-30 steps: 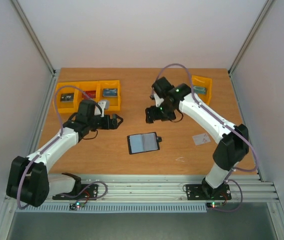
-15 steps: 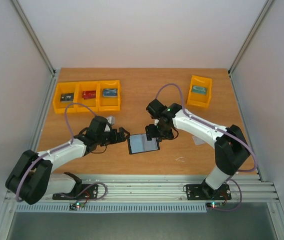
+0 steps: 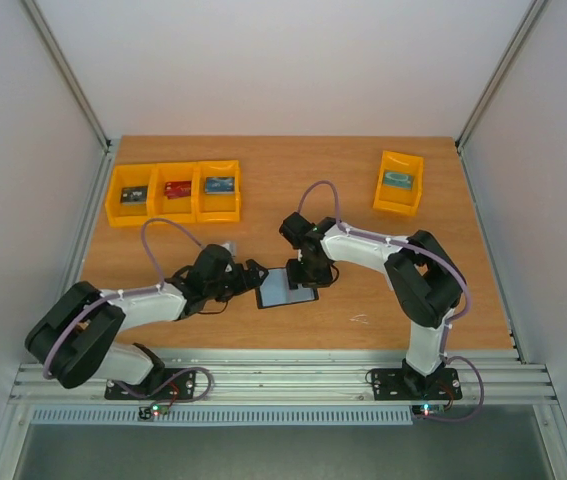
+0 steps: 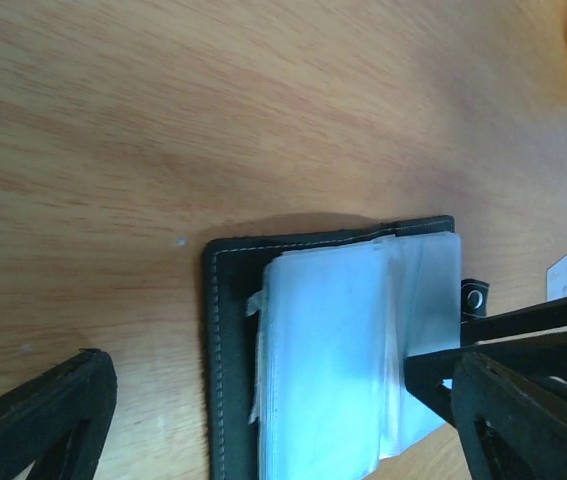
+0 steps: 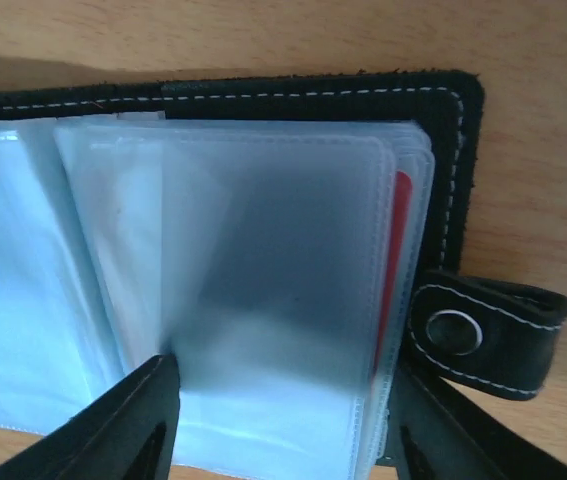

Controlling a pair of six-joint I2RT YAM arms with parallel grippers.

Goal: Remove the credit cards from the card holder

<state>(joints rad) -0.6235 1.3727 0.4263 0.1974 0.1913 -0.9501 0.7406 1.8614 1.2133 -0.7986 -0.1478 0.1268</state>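
The card holder (image 3: 285, 287) lies open on the table, black outside with clear grey-blue sleeves inside. My left gripper (image 3: 254, 276) is open at its left edge; in the left wrist view the holder (image 4: 225, 330) lies between my spread fingers (image 4: 48, 420). My right gripper (image 3: 309, 274) is open over the holder's right half. In the right wrist view its fingers (image 5: 138, 420) straddle the sleeves (image 5: 273, 270). A red credit card edge (image 5: 399, 250) shows inside the sleeves, beside the black snap tab (image 5: 473, 335). A whitish card (image 4: 560, 274) lies on the table beyond the holder.
Three joined yellow bins (image 3: 175, 190) stand at the back left and one yellow bin (image 3: 400, 183) at the back right, each holding a small item. A small grey object (image 3: 226, 246) lies by the left arm. A thin scrap (image 3: 361, 320) lies near the front.
Both arms have come down and inward to the card holder. The left gripper moved right to its left edge, and the right gripper moved left and down onto its right half.
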